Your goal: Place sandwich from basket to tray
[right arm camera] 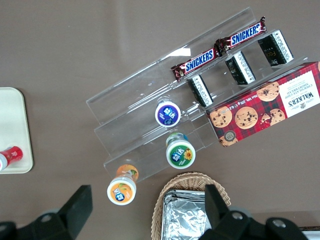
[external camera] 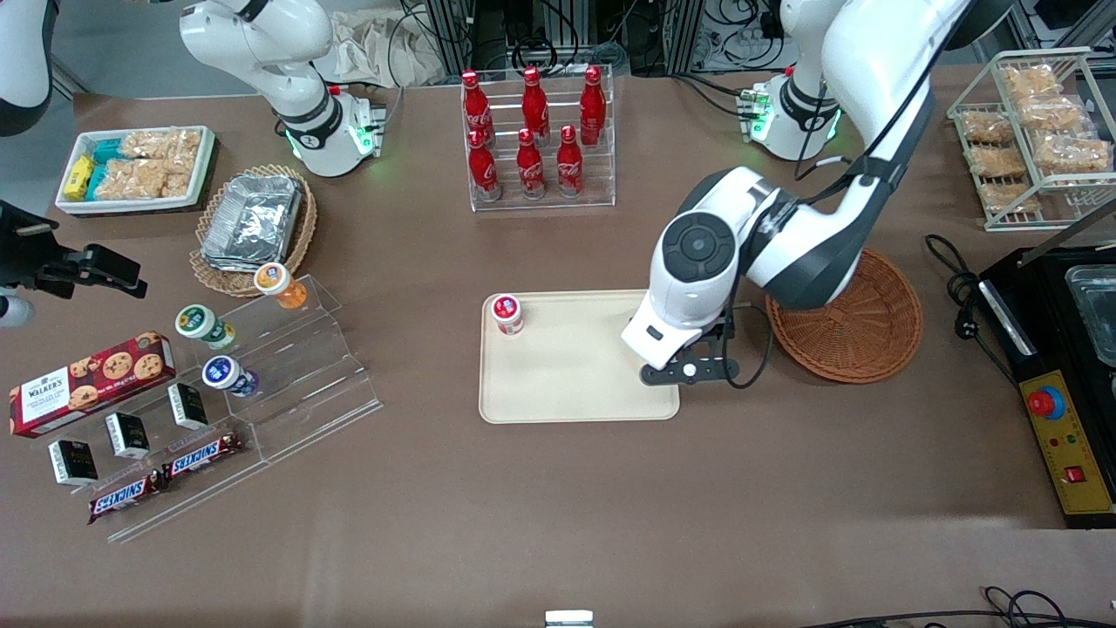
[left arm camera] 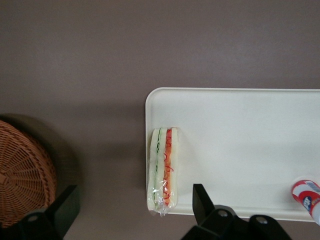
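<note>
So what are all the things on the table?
Sandwich: one, white with orange-red filling, on the tray's edge nearest the basket.
Tray: one, cream, mid-table.
Basket: one, reddish-brown, beside the tray.
Red-capped cup: one, on the tray.
Cola bottles: six, red, in a clear rack.
Snickers bars: two, on the clear stand.
Cookie box: one, red.
Gripper: jaws open, above the sandwich.
</note>
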`<move>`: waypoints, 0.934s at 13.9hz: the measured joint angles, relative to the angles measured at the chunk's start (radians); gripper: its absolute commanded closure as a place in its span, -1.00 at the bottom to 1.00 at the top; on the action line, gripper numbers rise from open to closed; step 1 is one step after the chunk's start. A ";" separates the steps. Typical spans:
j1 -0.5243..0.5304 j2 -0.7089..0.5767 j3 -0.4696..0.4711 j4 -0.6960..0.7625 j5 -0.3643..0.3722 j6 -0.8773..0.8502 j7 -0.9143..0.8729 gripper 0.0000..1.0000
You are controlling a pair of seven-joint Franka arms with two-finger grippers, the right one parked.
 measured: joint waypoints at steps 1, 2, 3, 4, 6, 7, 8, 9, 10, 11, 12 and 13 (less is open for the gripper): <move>0.000 -0.014 0.016 0.014 -0.008 -0.016 0.015 -0.99; 0.001 -0.029 0.041 0.024 -0.021 -0.026 0.039 -1.00; 0.002 -0.046 0.073 0.033 -0.044 -0.032 0.075 -0.99; 0.003 -0.064 0.111 0.038 -0.066 -0.036 0.115 -0.99; 0.006 -0.097 0.186 0.039 -0.098 -0.055 0.210 -0.99; 0.007 -0.110 0.216 0.039 -0.108 -0.071 0.257 -0.99; 0.007 -0.120 0.248 0.039 -0.123 -0.080 0.304 -0.99; 0.007 -0.131 0.285 0.039 -0.144 -0.085 0.356 -0.99; 0.007 -0.142 0.326 0.039 -0.170 -0.088 0.409 -0.99; 0.007 -0.153 0.367 0.039 -0.190 -0.092 0.462 -0.99; 0.008 -0.164 0.406 0.038 -0.205 -0.096 0.510 -0.99; 0.009 -0.176 0.442 0.035 -0.213 -0.102 0.556 -0.99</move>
